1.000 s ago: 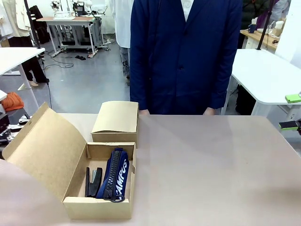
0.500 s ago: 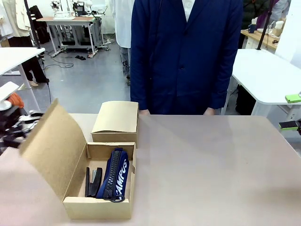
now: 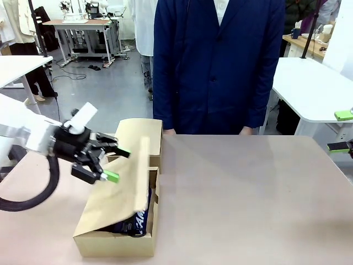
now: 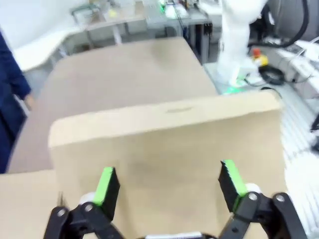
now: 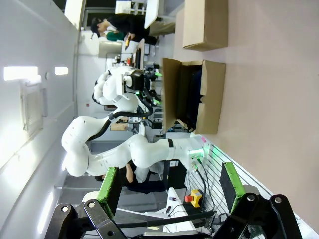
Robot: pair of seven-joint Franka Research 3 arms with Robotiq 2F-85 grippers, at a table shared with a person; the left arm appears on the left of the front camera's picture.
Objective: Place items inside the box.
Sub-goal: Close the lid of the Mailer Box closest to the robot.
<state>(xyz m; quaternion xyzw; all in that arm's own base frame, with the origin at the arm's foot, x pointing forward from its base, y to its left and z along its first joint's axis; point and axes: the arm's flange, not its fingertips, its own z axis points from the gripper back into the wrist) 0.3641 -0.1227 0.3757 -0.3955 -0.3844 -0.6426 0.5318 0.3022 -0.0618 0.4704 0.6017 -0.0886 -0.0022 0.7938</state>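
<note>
The cardboard box (image 3: 118, 237) lies at the near left of the table (image 3: 248, 199), its long axis running near to far. Its lid (image 3: 124, 176) slants down over the opening, more than half closed, hinged along the left side. The left gripper (image 3: 116, 164) is against the lid's outer face, jaws spread wide with nothing between them; whether the pads actually press the cardboard cannot be told. Under the lid's near edge a strip of the navy zip pouch (image 3: 137, 223) shows, white lettering visible, lying along the box's length. A second, closed cardboard box (image 3: 144, 138) sits just beyond, not quite touching the first.

The left wrist view gives only the lid's plain outer face (image 4: 164, 149) beyond the green pads (image 4: 105, 185), not the contents. The right wrist view looks sideways across the table at the box (image 5: 209, 99) with the lid (image 5: 170, 92) partly raised and something dark inside; the right gripper (image 5: 169, 186) has its jaws fully apart, empty.

A person in a navy coat (image 3: 218, 66) stands at the far side.
</note>
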